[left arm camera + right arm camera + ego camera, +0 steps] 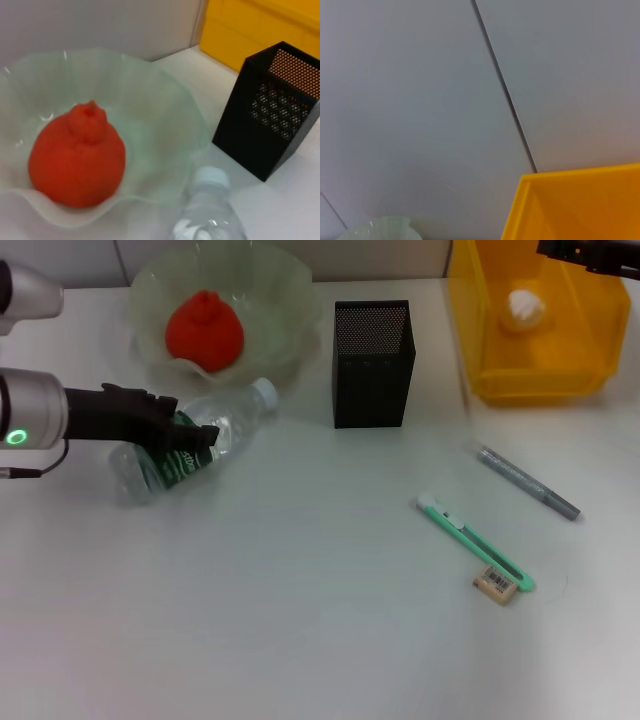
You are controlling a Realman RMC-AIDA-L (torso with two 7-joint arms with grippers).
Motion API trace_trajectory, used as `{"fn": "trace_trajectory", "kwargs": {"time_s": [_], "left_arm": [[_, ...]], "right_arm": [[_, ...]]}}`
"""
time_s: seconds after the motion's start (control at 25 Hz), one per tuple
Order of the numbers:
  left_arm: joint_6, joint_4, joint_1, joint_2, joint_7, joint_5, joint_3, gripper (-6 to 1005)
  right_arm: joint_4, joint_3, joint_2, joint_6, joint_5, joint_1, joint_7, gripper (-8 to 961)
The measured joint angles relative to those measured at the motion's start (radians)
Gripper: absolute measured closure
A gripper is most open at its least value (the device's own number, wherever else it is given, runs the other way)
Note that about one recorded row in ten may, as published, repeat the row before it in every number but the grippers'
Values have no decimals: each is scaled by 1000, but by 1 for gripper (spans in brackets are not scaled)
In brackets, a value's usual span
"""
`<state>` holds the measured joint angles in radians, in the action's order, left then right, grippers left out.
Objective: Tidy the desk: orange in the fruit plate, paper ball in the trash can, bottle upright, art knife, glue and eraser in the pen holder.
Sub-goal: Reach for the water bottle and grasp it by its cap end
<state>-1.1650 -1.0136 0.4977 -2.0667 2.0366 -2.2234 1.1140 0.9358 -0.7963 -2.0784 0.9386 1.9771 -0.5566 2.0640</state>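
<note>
While lying on its side, bottle (185,445) clamped by left gripper (190,435); orange (204,330) in fruit plate (275,290), paper ball (524,308) in trash can (480,330).

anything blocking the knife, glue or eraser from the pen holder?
Nothing visible. The knife, eraser and glue lie on bare desk to the right of the pen holder, whose top is open. The bottle, under the left gripper, lies on its other side.

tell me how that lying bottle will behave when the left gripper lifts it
The bottle lies on its side with the left gripper at its label. Round and clear, it would probably roll if released. It looks like thin plastic, so likely light and may dent.
</note>
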Motion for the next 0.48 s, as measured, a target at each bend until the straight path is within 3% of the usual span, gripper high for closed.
{"fn": "trace_trajectory", "kwargs": {"time_s": [0.48], "left_arm": [[18,87,93,-6,1,5,27,241]], "right_arm": [[-1,0,-2,13,-3,18,-8,170]]}}
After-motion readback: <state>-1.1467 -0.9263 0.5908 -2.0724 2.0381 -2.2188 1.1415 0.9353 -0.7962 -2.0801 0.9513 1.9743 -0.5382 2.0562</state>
